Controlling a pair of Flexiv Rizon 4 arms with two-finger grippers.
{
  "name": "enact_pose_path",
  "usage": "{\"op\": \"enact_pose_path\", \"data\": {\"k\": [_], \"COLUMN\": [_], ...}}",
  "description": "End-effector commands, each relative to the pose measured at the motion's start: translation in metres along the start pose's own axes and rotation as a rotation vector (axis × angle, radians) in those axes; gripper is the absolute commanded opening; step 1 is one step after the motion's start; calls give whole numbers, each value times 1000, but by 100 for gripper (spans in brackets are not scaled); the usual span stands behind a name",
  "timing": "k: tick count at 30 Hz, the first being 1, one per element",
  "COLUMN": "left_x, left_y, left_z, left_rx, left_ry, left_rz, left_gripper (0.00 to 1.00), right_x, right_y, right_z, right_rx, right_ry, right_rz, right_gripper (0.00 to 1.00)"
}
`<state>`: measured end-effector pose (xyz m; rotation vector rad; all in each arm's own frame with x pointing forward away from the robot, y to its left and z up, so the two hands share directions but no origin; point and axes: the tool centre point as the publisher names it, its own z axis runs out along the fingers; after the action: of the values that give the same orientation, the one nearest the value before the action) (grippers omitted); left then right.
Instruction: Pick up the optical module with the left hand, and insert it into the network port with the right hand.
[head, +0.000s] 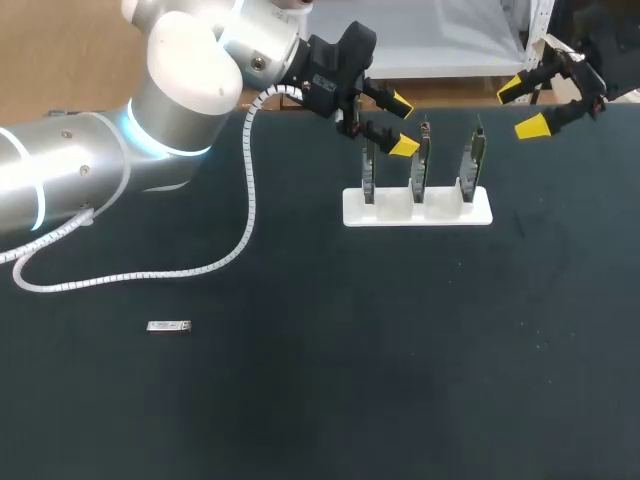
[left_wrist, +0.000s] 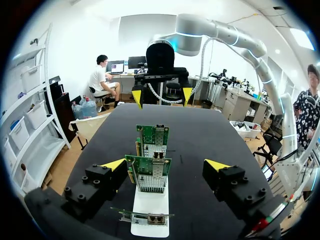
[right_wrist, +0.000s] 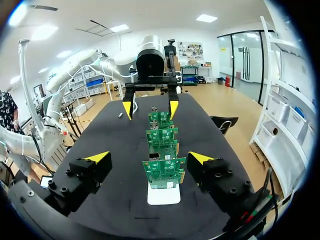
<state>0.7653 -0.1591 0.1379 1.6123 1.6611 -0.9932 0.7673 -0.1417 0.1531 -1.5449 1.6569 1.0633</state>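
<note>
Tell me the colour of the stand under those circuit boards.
White stand; head view shows it best.

Optical module (head: 169, 326) first: a small silver bar lying flat on the dark bench (head: 400, 380), lower left of the head view. Well apart, at upper centre-right, three green network-port cards (head: 422, 160) stand upright side by side in a white holder (head: 417, 210).

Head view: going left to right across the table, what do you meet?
Optical module → white card holder → right gripper. The left gripper is left out, since it overlaps the holder.
</note>
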Motion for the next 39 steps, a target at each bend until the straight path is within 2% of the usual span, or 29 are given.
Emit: {"op": "enact_pose_path", "data": {"k": [1, 7, 15, 21, 26, 28, 30, 36, 39], "left_x": [-1, -8, -31, -47, -55, -53, -49, -22, -5], "left_y": [1, 2, 8, 6, -3, -8, -14, -33, -43], "left_z": [0, -3, -22, -61, -105, -124, -142, -183, -200], "left_rx": [1, -7, -45, -112, -176, -194, -225, -304, -319], "left_ry": [3, -10, -53, -74, -36, -35, 2, 150, 180], "left_rz": [-1, 26, 93, 158, 224, 236, 241, 223, 201], "left_gripper": [100, 100, 100, 100, 100, 100, 100, 100, 100], "right_x": [0, 0, 0, 0, 0, 0, 0, 0, 0], "right_y": [-2, -2, -2, -2, -2, -2, -2, -2, -2], "right_z": [0, 0, 0, 0, 0, 0, 0, 0, 0], "right_rx": [-3, -3, -3, -3, -3, -3, -3, -3, -3], "right_ry": [-1, -1, -1, -1, -1, -1, -1, -1, -1], "right_rz": [0, 0, 0, 0, 0, 0, 0, 0, 0], "right_gripper": [100, 100, 100, 100, 100, 100, 100, 100, 100]}}
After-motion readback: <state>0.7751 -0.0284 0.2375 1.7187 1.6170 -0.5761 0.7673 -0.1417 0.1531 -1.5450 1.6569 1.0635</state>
